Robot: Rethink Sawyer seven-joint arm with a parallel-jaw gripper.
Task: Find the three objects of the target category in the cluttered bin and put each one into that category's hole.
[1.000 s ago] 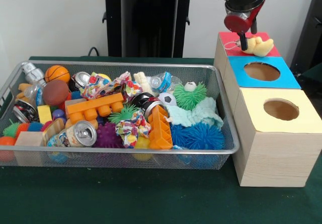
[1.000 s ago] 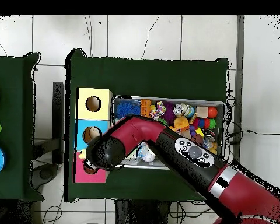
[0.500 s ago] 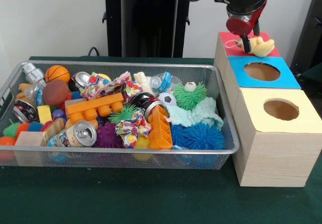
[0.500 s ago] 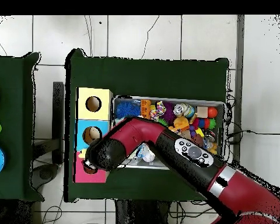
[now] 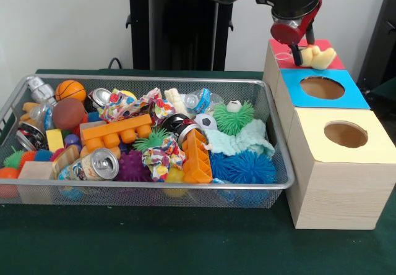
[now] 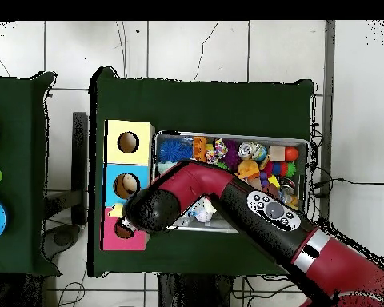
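Observation:
The wire mesh bin (image 5: 154,185) is full of mixed toys. My gripper (image 5: 302,55) hangs over the red-topped box (image 5: 278,46) at the far right and is open just above a yellow toy animal (image 5: 318,57), which is on the red top. In the overhead view the toy (image 6: 115,212) shows at the red box's (image 6: 115,241) edge beside the arm's wrist. A yellow object (image 5: 175,176) lies half buried under an orange block (image 5: 198,157) near the bin's front. I cannot tell what it is.
Three wooden boxes stand in a row right of the bin: the red one, a blue one (image 5: 294,80) and a yellow one (image 5: 309,126), each with a round hole. The bin holds spiky balls (image 5: 247,167), cans (image 5: 99,164), orange blocks and small balls. The arm crosses the bin (image 6: 227,134) in the overhead view.
The gripper has shifted slightly to the left over the red box, but the yellow toy has stayed about where it was. The things in the bin have not moved.

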